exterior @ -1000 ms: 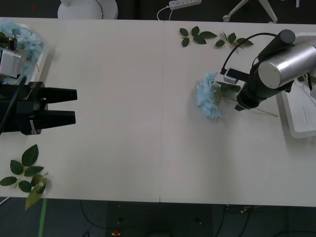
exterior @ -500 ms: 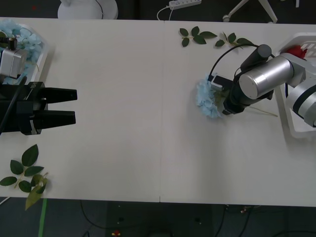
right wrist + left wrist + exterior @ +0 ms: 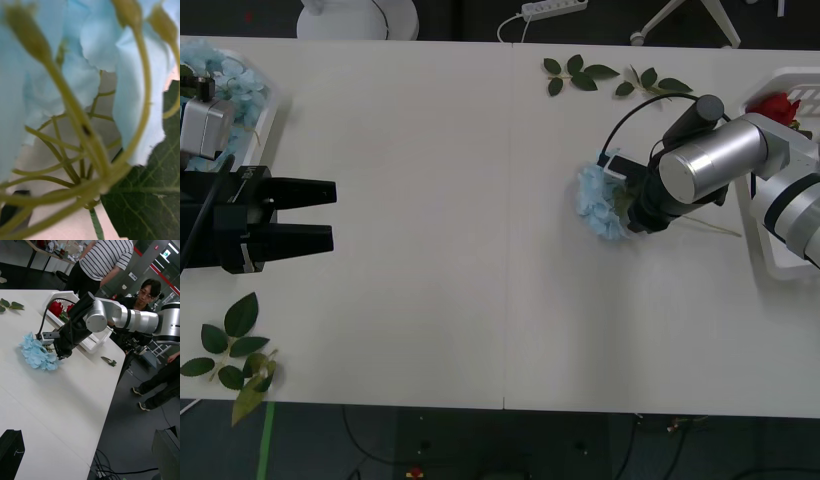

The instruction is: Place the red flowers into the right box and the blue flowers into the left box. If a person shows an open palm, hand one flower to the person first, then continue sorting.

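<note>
Since half a second ago the right arm has crept only a little further onto the bloom, and a second ago it was already right beside it, so this is the final closing-in. Now the right hand (image 3: 627, 197) sits pressed against the stem side of the blue hydrangea (image 3: 597, 203), which lies on the desk (image 3: 430, 250) a little right of centre; its fingers are still spread. Up close from that wrist, thin green stalks (image 3: 75, 123) fan out under pale petals beside one big leaf (image 3: 150, 195), so the hand is right at the neck of the cluster. My call: take the gathered stalks below the petals, not the petals, close gently, lift straight up, then carry it across to the left box (image 3: 265, 115), where blue blooms already lie. A pinch on petals alone would likely slip or tear. Further out, a red rose (image 3: 777, 105) shows in the right box (image 3: 765, 250). Over on the far side the left hand (image 3: 325, 215) waits, black fingers parted and holding nothing. Leaf sprigs (image 3: 580, 73) lie at the far edge, another sprig (image 3: 230, 355) near the left corner. The flower's long stem (image 3: 715, 228) is mostly hidden under the arm.
</note>
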